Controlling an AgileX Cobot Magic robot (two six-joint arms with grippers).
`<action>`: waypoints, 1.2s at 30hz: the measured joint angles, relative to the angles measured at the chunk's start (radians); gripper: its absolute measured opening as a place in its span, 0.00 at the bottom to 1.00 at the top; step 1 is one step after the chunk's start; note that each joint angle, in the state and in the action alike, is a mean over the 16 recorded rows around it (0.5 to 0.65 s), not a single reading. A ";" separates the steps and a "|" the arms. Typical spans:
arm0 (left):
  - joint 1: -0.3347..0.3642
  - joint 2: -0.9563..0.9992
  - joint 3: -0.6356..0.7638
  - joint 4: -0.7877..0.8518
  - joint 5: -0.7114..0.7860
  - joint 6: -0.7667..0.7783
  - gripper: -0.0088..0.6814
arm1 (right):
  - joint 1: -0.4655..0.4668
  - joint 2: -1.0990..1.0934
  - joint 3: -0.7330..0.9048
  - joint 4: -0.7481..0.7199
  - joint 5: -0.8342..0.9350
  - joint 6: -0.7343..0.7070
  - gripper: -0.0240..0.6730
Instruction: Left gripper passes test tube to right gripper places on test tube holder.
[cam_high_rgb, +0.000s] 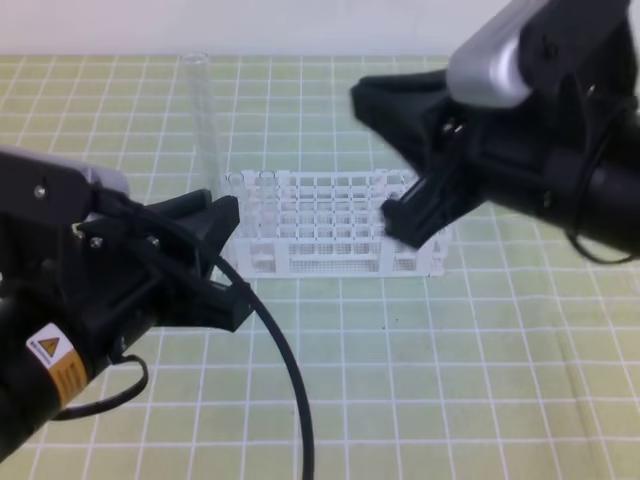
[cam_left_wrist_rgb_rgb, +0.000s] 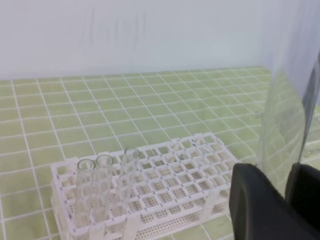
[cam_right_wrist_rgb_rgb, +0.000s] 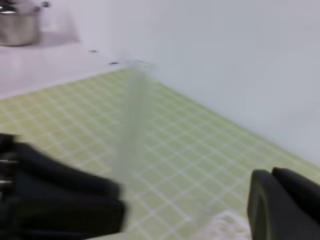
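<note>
Exterior high: test tube (cam_high_rgb: 204, 120) upright in left hand (cam_high_rgb: 222, 250).

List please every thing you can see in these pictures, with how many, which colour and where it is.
test tube: one, clear glass, upright, held by the left claw, left of the rack
rack: one, white plastic grid, on the mat near the middle
tubes in the rack: three, clear, standing upright together at one end of the rack
mat: one, light green with white grid lines, covers the table
wall: white, behind the mat
metal pot: one, silver, far off on a white surface, blurred
left claw: one, black, with yellow sticker and black cable, closed on the test tube
right claw: one, black, grey bar on top, over the right end of the rack, fingers apart, empty
</note>
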 joint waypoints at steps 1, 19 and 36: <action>0.000 0.003 0.000 0.000 0.002 0.000 0.04 | 0.012 0.001 0.000 0.008 -0.014 -0.010 0.01; 0.000 0.028 -0.001 0.003 0.027 -0.014 0.05 | 0.183 0.054 -0.071 0.132 -0.144 -0.088 0.22; -0.001 0.028 -0.001 0.003 0.050 -0.065 0.07 | 0.184 0.159 -0.173 0.237 -0.122 -0.089 0.52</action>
